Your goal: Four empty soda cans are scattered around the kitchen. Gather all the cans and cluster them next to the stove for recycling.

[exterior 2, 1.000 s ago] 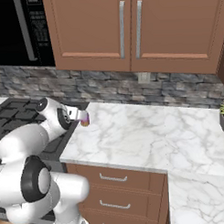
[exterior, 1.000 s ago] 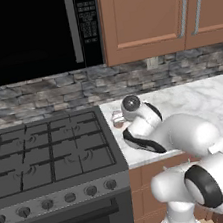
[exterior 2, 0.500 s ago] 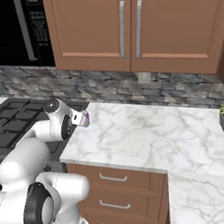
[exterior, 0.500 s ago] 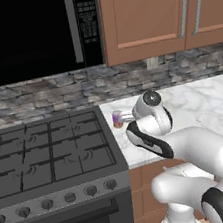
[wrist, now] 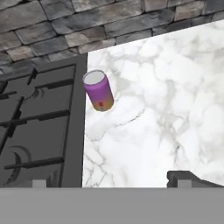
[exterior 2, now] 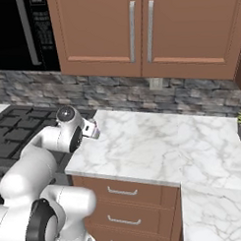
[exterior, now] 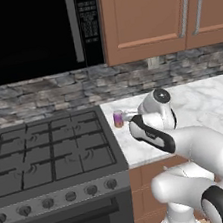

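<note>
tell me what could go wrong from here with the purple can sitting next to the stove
The purple can stands upright on the marble counter, very close to the stove. With the arm swinging nearby, the wrist or open fingers could brush it and tip it. A tipped can might roll onto the burner grates or along the counter. The other cans would have to be set down close beside it, which could also bump it.

grey stone backsplash (exterior 2: 141, 94) under wooden cabinets (exterior 2: 139, 33), white marble counter (exterior 2: 153, 146)
</note>
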